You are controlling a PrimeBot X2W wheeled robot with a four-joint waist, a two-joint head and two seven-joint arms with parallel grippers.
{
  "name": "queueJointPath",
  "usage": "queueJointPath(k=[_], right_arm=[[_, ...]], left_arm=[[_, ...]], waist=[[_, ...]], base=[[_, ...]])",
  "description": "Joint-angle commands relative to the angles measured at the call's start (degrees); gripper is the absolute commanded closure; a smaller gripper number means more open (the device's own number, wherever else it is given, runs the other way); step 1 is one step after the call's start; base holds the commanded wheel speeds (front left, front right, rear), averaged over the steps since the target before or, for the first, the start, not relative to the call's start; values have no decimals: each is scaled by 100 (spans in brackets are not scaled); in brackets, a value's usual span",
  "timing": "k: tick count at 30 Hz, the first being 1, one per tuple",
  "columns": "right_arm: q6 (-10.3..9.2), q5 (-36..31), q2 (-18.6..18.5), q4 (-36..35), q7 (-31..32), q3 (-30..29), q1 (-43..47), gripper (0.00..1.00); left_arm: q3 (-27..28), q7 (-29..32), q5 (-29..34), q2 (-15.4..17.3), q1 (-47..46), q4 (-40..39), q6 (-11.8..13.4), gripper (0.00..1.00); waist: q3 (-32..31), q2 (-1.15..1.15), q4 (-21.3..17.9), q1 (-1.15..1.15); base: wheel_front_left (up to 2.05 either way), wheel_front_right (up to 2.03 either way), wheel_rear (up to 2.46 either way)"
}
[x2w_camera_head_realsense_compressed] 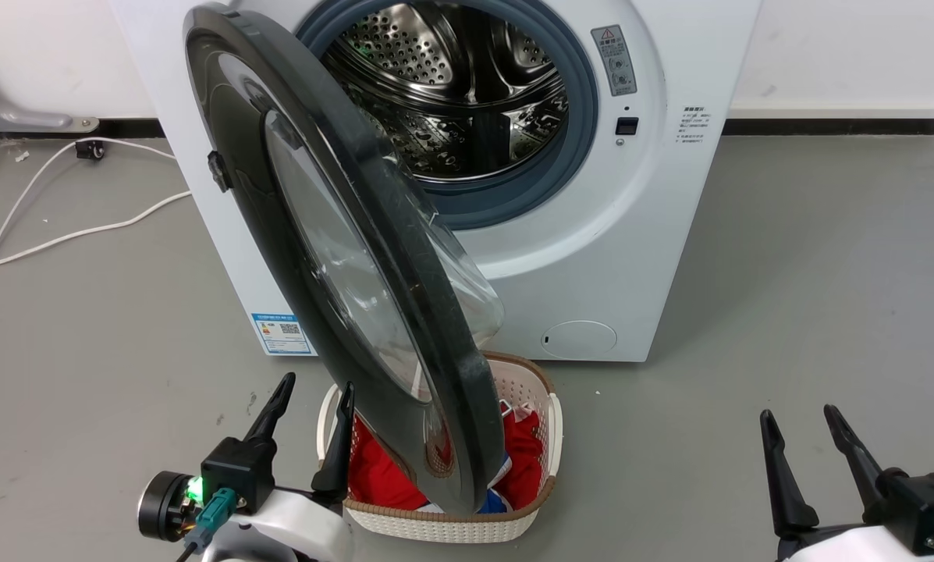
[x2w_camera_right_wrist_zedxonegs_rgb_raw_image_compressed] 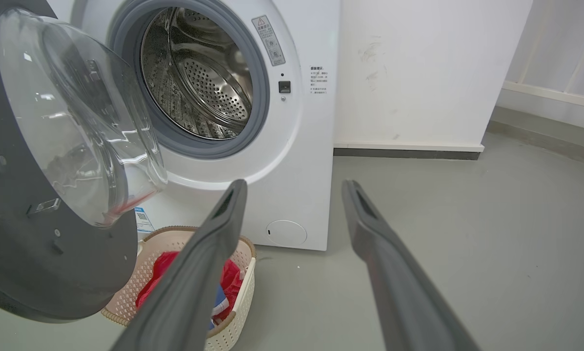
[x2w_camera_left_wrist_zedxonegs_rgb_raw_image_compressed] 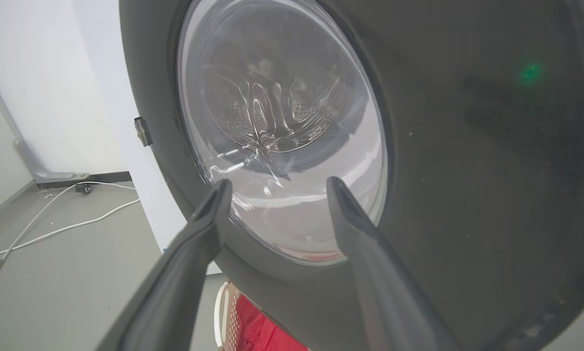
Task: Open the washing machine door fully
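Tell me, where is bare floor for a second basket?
Widest: the floor right of the washing machine, up to the wall. Left, a white cable crosses it. Crowded in front: the washing machine door overhangs the laundry basket.

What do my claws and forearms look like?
The left claw and right claw each have two long tapered dark fingers on a black block, a teal connector and a white forearm. The left shows a green light and a round black cylinder.

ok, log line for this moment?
washing machine door: partly open | left gripper: open, by door's outer face | right gripper: open, empty | basket: below door
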Motion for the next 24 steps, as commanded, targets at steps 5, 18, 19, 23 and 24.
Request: queueJointPath(k=[5, 18, 19, 23, 24], right_arm=[[-1, 29, 44, 94, -97, 19, 48, 0], [-1, 276, 51, 42, -38, 46, 54, 0], [-1, 270, 51, 37, -38, 46, 50, 0], [-1, 227, 51, 22, -14, 48, 44, 0], [-1, 217, 51, 19, -9, 50, 44, 0]], left_arm=[[-20, 4, -45, 49, -51, 8, 44, 0], [-12, -15, -133, 82, -73, -45, 113, 100], [-7, -10, -141, 89, -75, -59, 116, 100], [45, 74, -182, 123, -131, -166, 158, 100], [68, 88, -193, 137, -157, -217, 183, 100]], waist=[[-12, 0, 6, 0], [-4, 0, -29, 0], [-5, 0, -33, 0], [-8, 0, -45, 0], [-10, 0, -46, 0]], base=[[0, 0, 0], [0, 0, 0], [0, 0, 0], [0, 0, 0], [0, 0, 0]])
